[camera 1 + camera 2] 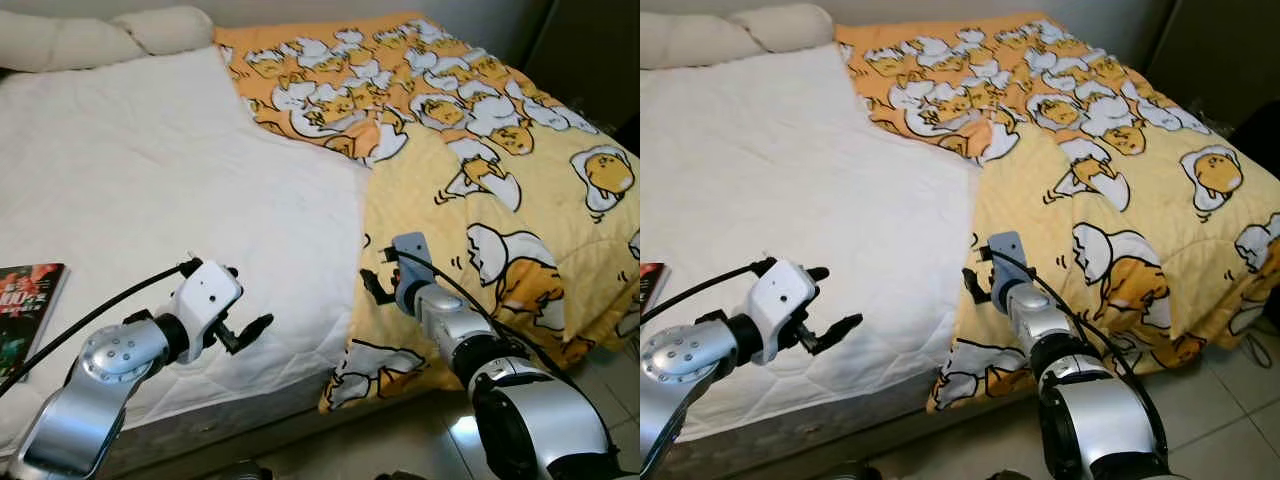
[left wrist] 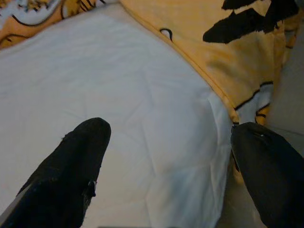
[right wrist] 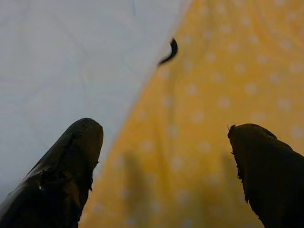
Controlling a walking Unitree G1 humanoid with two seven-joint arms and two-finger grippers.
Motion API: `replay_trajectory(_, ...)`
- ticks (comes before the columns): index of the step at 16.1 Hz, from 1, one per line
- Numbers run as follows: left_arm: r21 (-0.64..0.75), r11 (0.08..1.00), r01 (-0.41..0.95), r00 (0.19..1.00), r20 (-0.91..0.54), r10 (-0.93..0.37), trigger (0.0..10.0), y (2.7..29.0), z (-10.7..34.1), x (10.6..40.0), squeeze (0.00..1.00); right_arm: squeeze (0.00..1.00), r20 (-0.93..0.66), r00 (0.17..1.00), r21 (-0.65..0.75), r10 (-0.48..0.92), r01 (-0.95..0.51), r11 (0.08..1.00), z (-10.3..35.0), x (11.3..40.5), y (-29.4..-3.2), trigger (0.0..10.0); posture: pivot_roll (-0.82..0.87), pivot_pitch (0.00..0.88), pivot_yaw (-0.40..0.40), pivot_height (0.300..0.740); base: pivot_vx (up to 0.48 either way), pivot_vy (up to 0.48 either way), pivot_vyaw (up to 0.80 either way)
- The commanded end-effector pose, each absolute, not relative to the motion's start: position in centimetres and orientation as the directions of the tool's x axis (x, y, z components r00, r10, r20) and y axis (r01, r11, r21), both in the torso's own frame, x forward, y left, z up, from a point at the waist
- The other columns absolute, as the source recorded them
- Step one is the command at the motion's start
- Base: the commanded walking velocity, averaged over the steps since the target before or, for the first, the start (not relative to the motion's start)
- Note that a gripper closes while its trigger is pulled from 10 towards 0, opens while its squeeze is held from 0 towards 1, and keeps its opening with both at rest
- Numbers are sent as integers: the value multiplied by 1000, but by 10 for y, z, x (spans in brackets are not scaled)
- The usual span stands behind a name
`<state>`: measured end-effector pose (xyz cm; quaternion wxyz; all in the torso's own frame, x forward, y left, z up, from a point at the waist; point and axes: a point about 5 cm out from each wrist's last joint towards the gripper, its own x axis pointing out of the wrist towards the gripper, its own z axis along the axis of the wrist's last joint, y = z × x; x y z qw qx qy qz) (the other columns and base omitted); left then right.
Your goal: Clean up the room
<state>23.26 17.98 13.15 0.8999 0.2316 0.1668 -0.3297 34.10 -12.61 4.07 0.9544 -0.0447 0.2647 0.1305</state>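
A yellow blanket printed with cartoon eggs covers the right half of the bed, its top corner folded back. The left half is bare white mattress sheet. My left gripper hovers open over the sheet near the bed's front edge, a little left of the blanket's edge. My right gripper is open just above the line where the blanket meets the sheet. Nothing is between either pair of fingers.
Two pale pillows lie at the head of the bed. A dark-covered book rests on the sheet at the far left. Tiled floor lies right of the bed, and dark furniture stands at the back right.
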Motion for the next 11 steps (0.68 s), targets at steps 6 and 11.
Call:
replay_trajectory(6,325,660,677,717,-491,-494,10000,187,149,213,0,0,-541,813,-56,217,-292,955,38,340,-129,10000,244,163,-2,740,0,0,0)
replay_trajectory(11,311,653,690,699,-522,-489,10000,185,156,195,0,0,-570,800,-91,188,-289,953,32,336,-133,10000,292,230,7,740,0,0,0)
